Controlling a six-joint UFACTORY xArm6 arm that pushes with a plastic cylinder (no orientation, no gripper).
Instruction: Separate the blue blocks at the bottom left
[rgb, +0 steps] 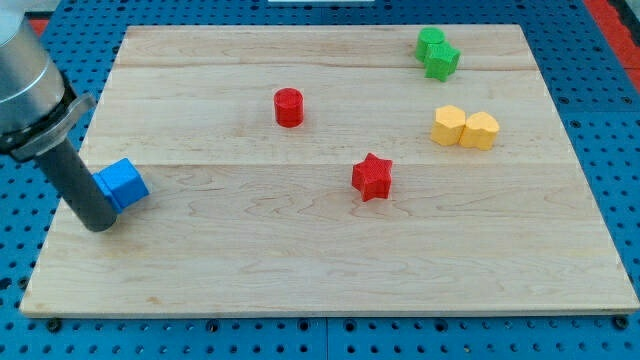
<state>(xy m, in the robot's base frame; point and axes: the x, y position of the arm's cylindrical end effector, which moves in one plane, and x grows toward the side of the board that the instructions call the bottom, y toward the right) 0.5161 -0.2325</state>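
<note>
A blue cube (122, 183) lies near the board's left edge, at mid height. My rod comes down from the view's top left, and my tip (100, 224) rests on the board just left of and below the cube, touching or nearly touching its lower left side. Two blue blocks show; the rod partly hides the second one behind it.
A red cylinder (288, 107) stands at upper centre and a red star (372, 177) at centre. Two green blocks (437, 53) touch at the top right. Two yellow blocks (465, 128) sit side by side at the right. The wooden board (320, 270) lies on a blue pegboard.
</note>
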